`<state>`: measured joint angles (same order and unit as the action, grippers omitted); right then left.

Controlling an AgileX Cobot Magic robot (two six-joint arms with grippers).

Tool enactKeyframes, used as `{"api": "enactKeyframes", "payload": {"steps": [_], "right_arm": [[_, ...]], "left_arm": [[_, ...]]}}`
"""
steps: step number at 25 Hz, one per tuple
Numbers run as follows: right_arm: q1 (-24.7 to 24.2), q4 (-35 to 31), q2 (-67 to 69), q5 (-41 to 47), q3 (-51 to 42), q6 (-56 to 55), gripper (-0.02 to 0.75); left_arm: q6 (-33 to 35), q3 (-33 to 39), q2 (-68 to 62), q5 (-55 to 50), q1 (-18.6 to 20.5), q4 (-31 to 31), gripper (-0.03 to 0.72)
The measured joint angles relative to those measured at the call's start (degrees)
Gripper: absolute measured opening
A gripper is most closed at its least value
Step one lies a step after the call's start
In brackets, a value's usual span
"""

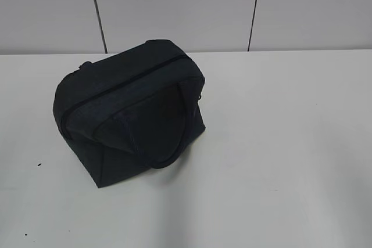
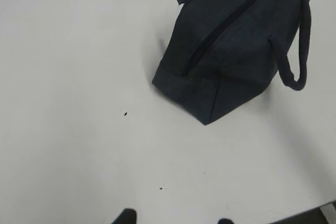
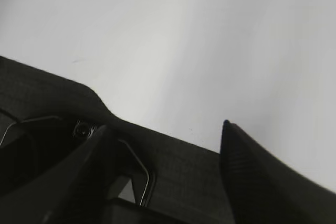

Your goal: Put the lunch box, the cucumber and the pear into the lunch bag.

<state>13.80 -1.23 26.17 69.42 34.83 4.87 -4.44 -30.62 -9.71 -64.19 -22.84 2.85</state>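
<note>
The dark navy lunch bag point(image 1: 131, 111) stands on the white table point(image 1: 279, 143), left of centre, with its top zipper point(image 1: 125, 79) shut and one loop handle point(image 1: 174, 143) hanging down its near side. It also shows at the upper right of the left wrist view point(image 2: 236, 40). My left gripper point(image 2: 176, 219) is open and empty, high over bare table well short of the bag. My right gripper point(image 3: 165, 129) is open and empty over a dark textured structure. The lunch box, the cucumber and the pear are out of view. Neither arm shows in the exterior view.
A grey panelled wall point(image 1: 174, 4) runs behind the table. A few small dark specks point(image 2: 125, 113) mark the tabletop. The table's edge point(image 2: 315, 211) shows at the bottom right of the left wrist view. The dark structure point(image 3: 63, 108) fills the lower right wrist view.
</note>
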Motion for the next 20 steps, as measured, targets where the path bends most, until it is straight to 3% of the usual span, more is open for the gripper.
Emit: {"api": "enactKeyframes", "payload": {"steps": [9, 20], "right_arm": [[0.0, 3.0, -21.1, -1.0, -4.9, 1.8, 0.492], [0.0, 3.1, -27.2, -2.9, -6.1, 0.6, 0.491]], "left_arm": [[0.0, 0.6, 5.3, 0.7, 0.0, 0.1, 0.292], [0.0, 0.6, 10.0, 0.6, 0.0, 0.1, 0.291]]}}
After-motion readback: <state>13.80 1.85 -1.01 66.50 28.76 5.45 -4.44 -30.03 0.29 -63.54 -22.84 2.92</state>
